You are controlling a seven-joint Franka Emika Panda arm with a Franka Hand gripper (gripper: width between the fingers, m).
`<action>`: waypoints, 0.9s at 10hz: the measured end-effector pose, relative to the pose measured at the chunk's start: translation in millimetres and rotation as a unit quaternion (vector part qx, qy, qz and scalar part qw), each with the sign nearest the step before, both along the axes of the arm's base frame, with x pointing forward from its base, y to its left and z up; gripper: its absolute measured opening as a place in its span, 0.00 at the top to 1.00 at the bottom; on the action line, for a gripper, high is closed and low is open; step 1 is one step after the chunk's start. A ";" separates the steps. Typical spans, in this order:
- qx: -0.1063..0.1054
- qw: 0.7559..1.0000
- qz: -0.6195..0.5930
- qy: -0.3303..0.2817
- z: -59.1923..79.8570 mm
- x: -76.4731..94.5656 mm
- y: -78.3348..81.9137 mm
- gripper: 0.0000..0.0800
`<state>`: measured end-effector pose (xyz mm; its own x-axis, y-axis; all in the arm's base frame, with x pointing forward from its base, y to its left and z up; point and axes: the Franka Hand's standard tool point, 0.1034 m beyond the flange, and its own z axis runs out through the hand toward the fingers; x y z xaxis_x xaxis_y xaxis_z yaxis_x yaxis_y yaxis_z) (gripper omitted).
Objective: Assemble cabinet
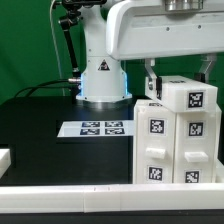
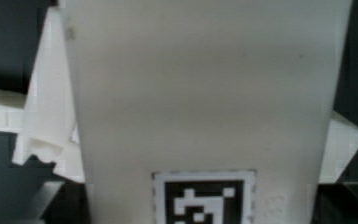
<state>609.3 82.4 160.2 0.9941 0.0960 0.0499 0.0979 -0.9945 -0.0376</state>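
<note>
The cabinet is a tall white box at the exterior view's right, with several black-and-white square markers on its front blocks. A smaller white top block with two markers sits on it. My gripper hangs right over that block, one dark finger on each side of it. In the wrist view the white top of that block fills the picture, with a marker on it. My fingertips grip the block.
The marker board lies flat on the black table, to the cabinet's left in the exterior view. The arm's base stands behind it. A white rail runs along the front edge, with a white piece at the far left.
</note>
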 end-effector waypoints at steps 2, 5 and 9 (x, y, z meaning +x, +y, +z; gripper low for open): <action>0.004 0.997 -0.081 0.002 -0.1 0.3 -0.2 0.30; 0.009 0.984 -0.176 0.005 -0.4 0.6 -0.9 0.30; 0.020 0.949 -0.313 0.008 -0.4 2.5 0.4 0.30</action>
